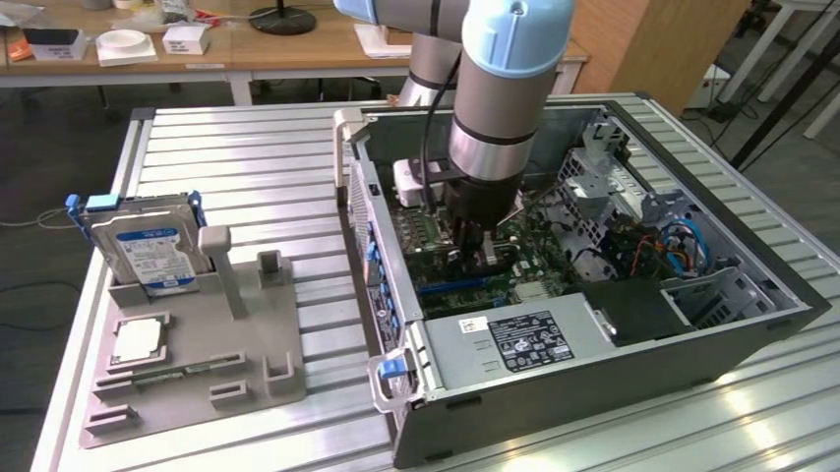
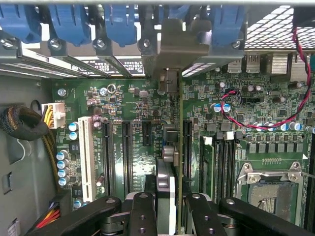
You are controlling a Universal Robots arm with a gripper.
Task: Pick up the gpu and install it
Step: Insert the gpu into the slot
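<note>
Wrist view looks straight down into the open computer case [image 1: 735, 324], where the hand [image 2: 170, 216] is clenched on the gpu [image 2: 167, 177], its 2 black fingers [image 2: 142, 211] pressing the card from either side. The card is seen edge-on and upright, running from between the fingers toward the rear of the case, where its metal bracket sits near the row of blue retention clips [image 2: 118, 22]. It hangs over the green motherboard [image 2: 123, 98], in line with the long black expansion slots [image 2: 126, 152] and beside the bare CPU socket [image 2: 268, 187]. In the exterior view the arm reaches down into the case, with the hand [image 1: 475, 236] low over the board and the gpu [image 1: 489, 254] under it. The hard drive [image 1: 145, 251] stands apart in the grey holder [image 1: 250, 344] on the counter [image 1: 263, 147]. The pick-up looks done and the install step is in hand. Whether the card's edge has entered a slot cannot be told. Seating it would call for keeping the card square to the slot, the bracket matched to its rear opening, and a straight, even press.
</note>
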